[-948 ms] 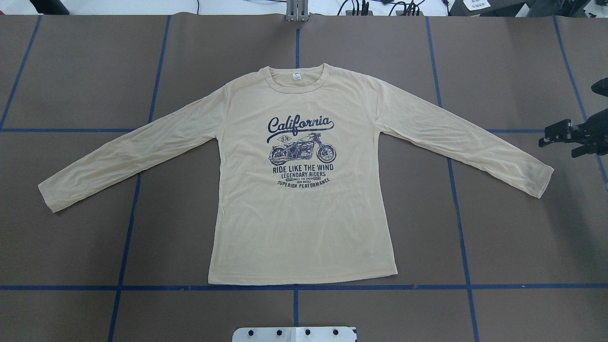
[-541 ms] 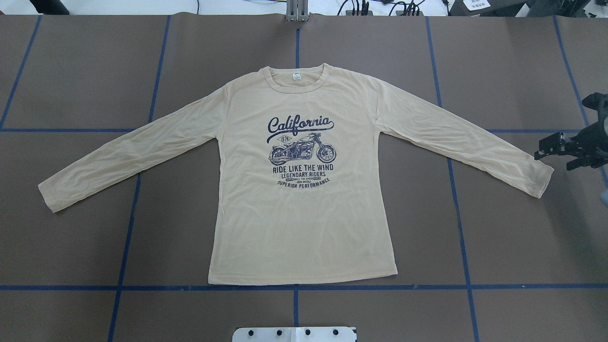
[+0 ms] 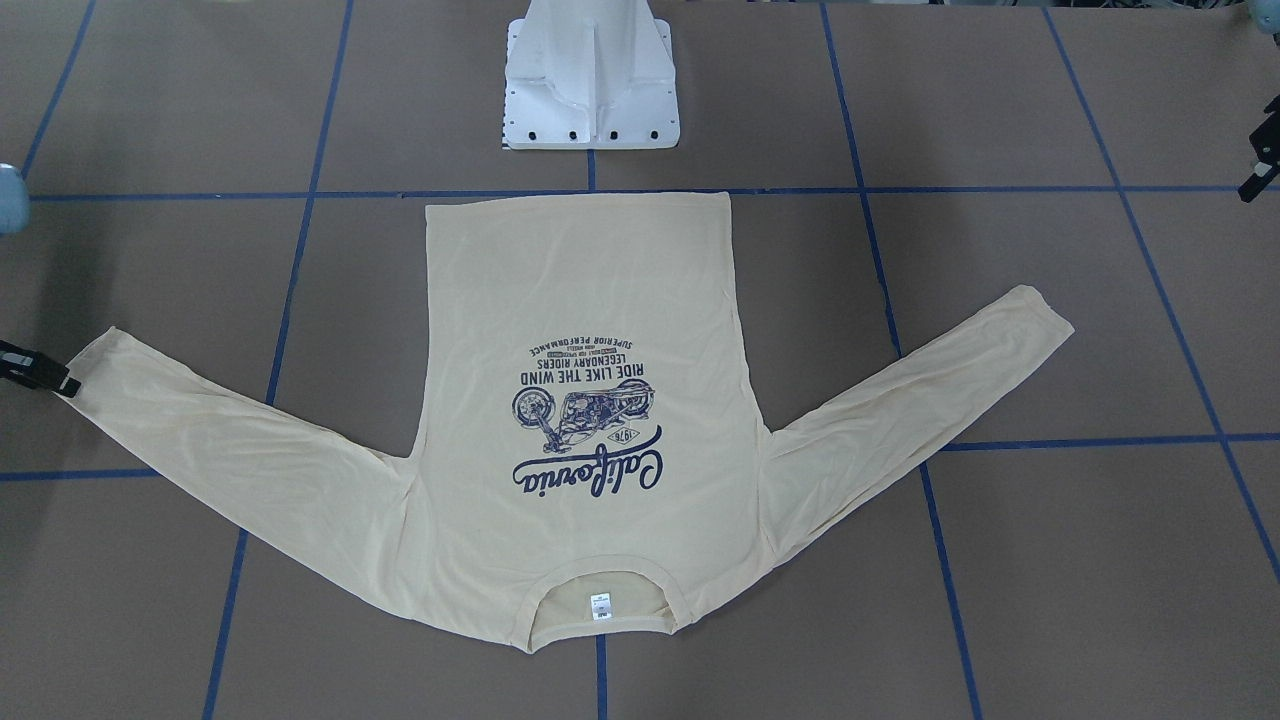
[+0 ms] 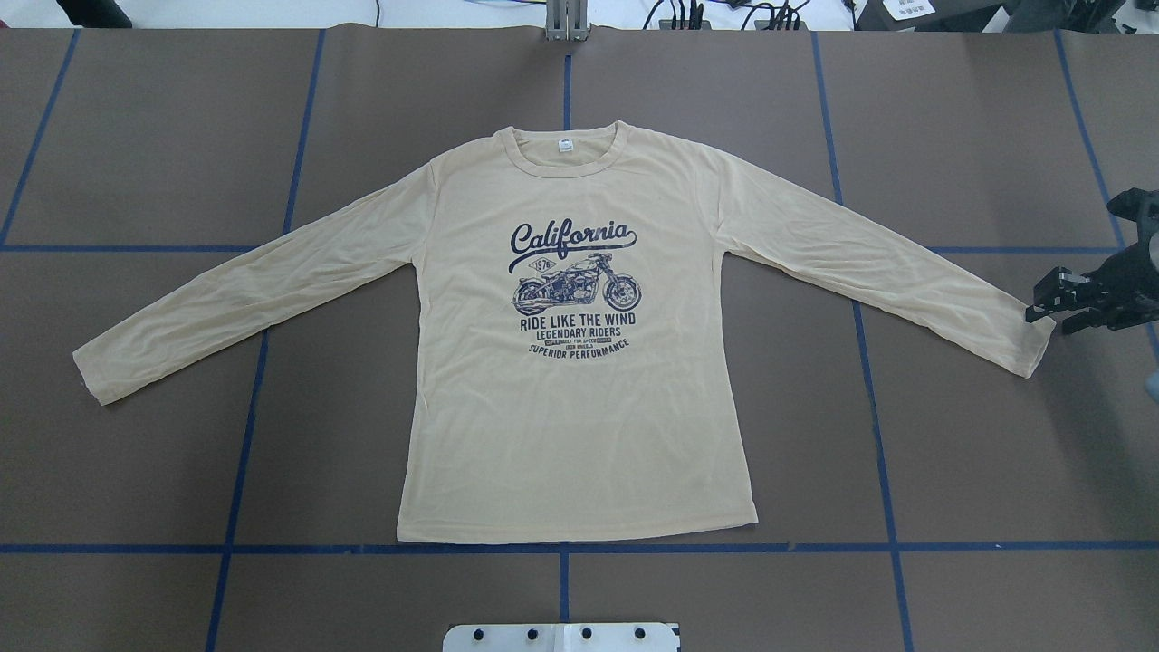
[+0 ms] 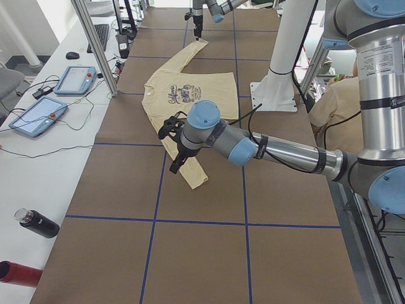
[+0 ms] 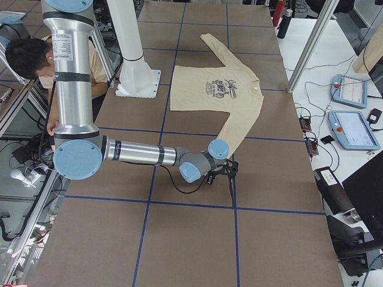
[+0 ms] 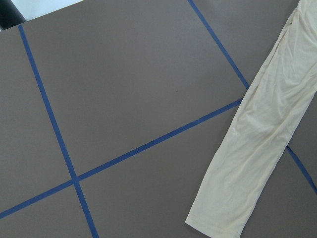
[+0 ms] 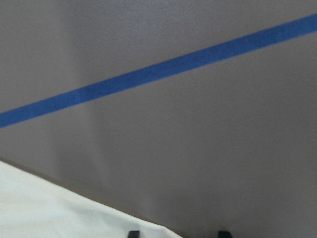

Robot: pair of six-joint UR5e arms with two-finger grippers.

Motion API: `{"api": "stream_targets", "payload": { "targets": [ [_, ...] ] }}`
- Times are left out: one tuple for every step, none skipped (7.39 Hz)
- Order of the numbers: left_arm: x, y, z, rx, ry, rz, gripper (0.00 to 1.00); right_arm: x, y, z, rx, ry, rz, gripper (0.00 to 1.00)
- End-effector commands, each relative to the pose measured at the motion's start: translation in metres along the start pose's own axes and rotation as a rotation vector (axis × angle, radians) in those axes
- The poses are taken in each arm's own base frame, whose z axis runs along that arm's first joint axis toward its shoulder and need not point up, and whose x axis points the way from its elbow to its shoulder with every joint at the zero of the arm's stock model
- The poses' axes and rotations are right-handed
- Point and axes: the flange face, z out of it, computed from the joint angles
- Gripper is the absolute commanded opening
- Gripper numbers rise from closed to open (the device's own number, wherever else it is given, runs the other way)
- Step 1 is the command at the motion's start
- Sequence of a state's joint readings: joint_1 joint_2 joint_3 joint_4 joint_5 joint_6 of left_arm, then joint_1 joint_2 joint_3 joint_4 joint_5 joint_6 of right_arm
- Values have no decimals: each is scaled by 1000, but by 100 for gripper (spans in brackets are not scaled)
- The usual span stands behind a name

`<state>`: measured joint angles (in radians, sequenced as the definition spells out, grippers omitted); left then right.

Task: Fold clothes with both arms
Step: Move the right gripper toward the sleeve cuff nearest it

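The cream-yellow long-sleeved T-shirt (image 4: 579,407) lies flat and print-up on the brown table, sleeves spread, neck away from me. It also shows in the front view (image 3: 580,290). My right gripper (image 4: 1041,306) is low at the right sleeve's cuff (image 4: 1032,349), jaws closing. The right wrist view shows its fingertips (image 8: 133,233) apart, over the cloth's edge (image 8: 49,208). My left gripper (image 5: 172,145) hangs high near the left sleeve (image 7: 257,148). Only a black bit of it (image 3: 1262,160) shows at the front view's edge, and I cannot tell its state.
The white pedestal base (image 3: 590,80) stands behind the shirt's hem. Blue tape lines (image 4: 561,547) cross the brown table. Tablets (image 5: 76,79) and bottles (image 5: 35,223) lie on the white side bench. A person (image 6: 24,57) sits behind the robot.
My right gripper has moved nearer to me and lower, from beside the right sleeve's end down to its cuff. The shirt has not moved.
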<state>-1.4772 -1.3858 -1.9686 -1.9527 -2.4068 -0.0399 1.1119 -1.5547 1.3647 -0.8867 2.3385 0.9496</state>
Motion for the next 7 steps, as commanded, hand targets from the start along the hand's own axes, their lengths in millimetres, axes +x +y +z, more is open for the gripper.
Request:
{"api": "stream_targets", "payload": {
  "targets": [
    [0, 0, 0, -1, 0, -1, 100, -5, 1, -1, -11, -13, -8, 0],
    [0, 0, 0, -1, 0, -1, 100, -11, 2, -5, -17, -30, -14, 0],
    [0, 0, 0, 0, 2, 0, 100, -17, 3, -9, -40, -57, -20, 0],
    [4, -1, -1, 2, 23, 4, 100, -42, 9, -30, -28, -94, -53, 0],
    [8, -2, -3, 12, 52, 17, 100, -69, 14, -48, -2, -126, -54, 0],
    [13, -3, -4, 22, 82, 30, 100, -131, 10, -72, 17, -191, 28, 0],
    [15, -6, -6, 31, 93, 42, 100, -207, 5, -85, 8, -251, 85, 0]
  ]
}}
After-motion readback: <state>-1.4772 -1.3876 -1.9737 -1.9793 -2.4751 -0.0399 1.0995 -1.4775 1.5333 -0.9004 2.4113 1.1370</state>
